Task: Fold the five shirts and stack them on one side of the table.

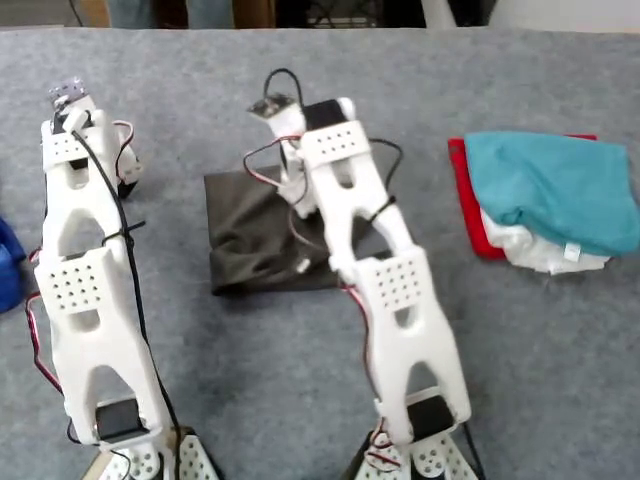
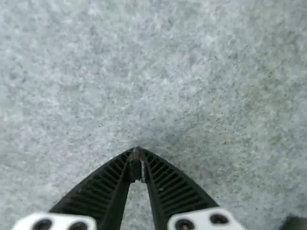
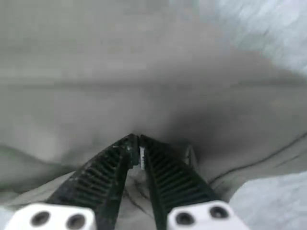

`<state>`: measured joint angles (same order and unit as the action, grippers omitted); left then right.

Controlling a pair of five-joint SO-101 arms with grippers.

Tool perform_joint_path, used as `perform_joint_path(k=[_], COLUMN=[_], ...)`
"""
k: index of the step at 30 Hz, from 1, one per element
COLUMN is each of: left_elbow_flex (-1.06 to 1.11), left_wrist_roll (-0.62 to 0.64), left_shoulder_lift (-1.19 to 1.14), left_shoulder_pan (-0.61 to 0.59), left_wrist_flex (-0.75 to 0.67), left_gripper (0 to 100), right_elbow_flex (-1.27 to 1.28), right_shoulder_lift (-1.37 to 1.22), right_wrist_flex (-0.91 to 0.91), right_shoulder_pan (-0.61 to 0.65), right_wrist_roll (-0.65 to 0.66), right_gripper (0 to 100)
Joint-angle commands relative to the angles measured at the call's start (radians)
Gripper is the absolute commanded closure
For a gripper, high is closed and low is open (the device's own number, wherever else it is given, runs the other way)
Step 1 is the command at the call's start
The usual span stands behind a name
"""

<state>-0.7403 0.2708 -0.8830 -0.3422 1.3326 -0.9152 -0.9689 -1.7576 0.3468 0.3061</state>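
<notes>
The right gripper (image 3: pixel 139 145) is clenched, its ribbed jaws tip to tip, low over the dark shirt (image 1: pixel 245 240) near that shirt's middle. I cannot tell whether a pinch of cloth sits between the tips. The left gripper (image 2: pixel 137 164) is also closed on nothing, over bare grey table (image 1: pixel 300 400) well to the left of the dark shirt.

The dark shirt lies in the middle, roughly squared but rumpled, with a loose crease across it. Well to its right is the stack: a teal shirt (image 1: pixel 550 190) on top, a white shirt (image 1: pixel 540 252) under it and a red shirt (image 1: pixel 466 200) at the bottom, so 3 look done. Far to the dark shirt's left, a blue cloth (image 1: pixel 8 265) pokes in at the edge, perhaps shirt 5.

The step in hand looks like finishing fold number 4. The next move probably needs a firm grip on an edge of the dark shirt and an even carry across, keeping the layers together, before it goes onto the teal one.
</notes>
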Motion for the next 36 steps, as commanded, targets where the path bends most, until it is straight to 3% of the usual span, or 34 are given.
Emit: perform_joint_path(k=[1,17,20,26,30,36], left_elbow_flex=[-0.048,-0.048,-0.048,-0.058,-0.211,-0.4], left_wrist_roll=[-0.006,-0.006,-0.006,-0.011,-0.077,-0.238], left_shoulder_lift=[0.012,0.012,0.012,0.032,0.13,0.207], left_shoulder_pan=[0.012,0.012,0.012,0.054,0.124,0.364], left_wrist_flex=[-0.009,-0.009,-0.009,0.009,0.195,0.42], left_gripper=[97,97,97,97,97,97], right_elbow_flex=[0.156,0.862,0.869,0.622,0.596,0.694], right_shoulder_lift=[0.157,0.665,0.756,0.788,0.682,0.573], right_wrist_flex=[-0.009,-0.002,-0.002,0.015,0.051,0.109], right_shoulder_pan=[-0.037,-0.187,-0.187,-0.16,-0.084,-0.129], right_wrist_roll=[-0.028,0.04,0.052,-0.017,-0.189,-0.195], right_gripper=[98.3,98.3,98.3,98.3,98.3,98.3])
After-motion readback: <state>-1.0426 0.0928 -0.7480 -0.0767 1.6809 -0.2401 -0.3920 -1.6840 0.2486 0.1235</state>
